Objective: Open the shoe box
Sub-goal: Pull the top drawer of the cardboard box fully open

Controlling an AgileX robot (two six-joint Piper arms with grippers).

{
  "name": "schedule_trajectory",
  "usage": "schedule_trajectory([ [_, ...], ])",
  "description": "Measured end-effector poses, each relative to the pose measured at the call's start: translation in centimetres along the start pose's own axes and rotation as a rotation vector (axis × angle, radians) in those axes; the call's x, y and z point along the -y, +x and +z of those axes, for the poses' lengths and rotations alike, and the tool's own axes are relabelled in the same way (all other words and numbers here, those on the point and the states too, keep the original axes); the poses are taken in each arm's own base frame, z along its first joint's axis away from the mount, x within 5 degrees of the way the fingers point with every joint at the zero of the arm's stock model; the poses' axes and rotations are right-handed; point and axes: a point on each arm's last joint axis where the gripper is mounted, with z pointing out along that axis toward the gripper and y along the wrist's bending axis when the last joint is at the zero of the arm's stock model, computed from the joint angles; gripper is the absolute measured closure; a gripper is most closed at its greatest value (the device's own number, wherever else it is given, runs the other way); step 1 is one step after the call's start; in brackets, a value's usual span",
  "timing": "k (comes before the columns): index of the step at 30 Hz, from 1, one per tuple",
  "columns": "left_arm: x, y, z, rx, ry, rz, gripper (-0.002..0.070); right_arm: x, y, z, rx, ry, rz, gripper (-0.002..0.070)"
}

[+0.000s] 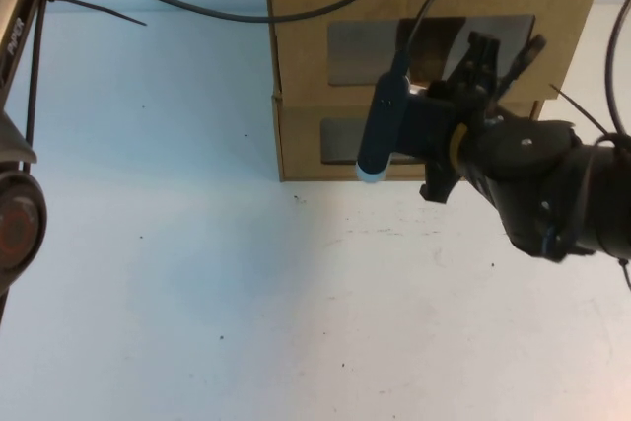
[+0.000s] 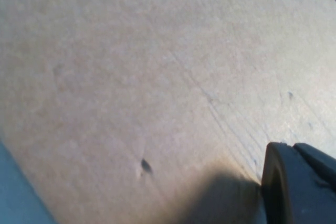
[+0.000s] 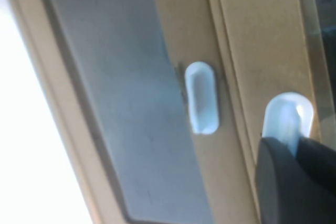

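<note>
Two brown cardboard shoe boxes stand stacked at the back of the table, each with a clear window in its front. The upper box [image 1: 434,7] shows a dark gap under its top edge; the lower box [image 1: 301,140] sits beneath it. My right gripper [image 1: 501,54] reaches against the upper box's front. In the right wrist view my right gripper [image 3: 294,148] is shut on a white handle tab [image 3: 287,113]. A second white handle [image 3: 201,103] sits free beside the window. A dark part of my left gripper [image 2: 296,187] is at the top of the upper box, over its brown cardboard.
The left arm [image 1: 18,194] stands at the table's left edge. Black cables [image 1: 197,9] run across the back, over the boxes. A dark cylinder [image 1: 380,125] on the right wrist hangs in front of the lower box. The white table [image 1: 246,322] stretches in front.
</note>
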Motion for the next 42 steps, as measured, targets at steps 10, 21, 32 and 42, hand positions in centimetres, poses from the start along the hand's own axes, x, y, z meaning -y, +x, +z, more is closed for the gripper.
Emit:
schedule_trajectory([
  [10,0.1,0.1,0.1,-0.004,0.014,-0.024,0.0679,-1.4,0.2,-5.0,0.022,-0.043,0.058,0.0668],
  [21,0.0,0.1,0.3,-0.006,0.025,-0.047,0.0679,-2.9,0.2,-8.9,-0.036,-0.095,0.167,0.0667],
  [32,0.0,0.2,0.4,-0.007,0.027,-0.063,0.0679,-5.0,-0.8,-12.8,-0.064,-0.171,0.153,0.0668],
  [42,0.1,0.1,0.4,-0.005,0.037,-0.075,0.0679,-4.9,-0.5,-16.2,-0.086,-0.246,0.183,0.0667],
])
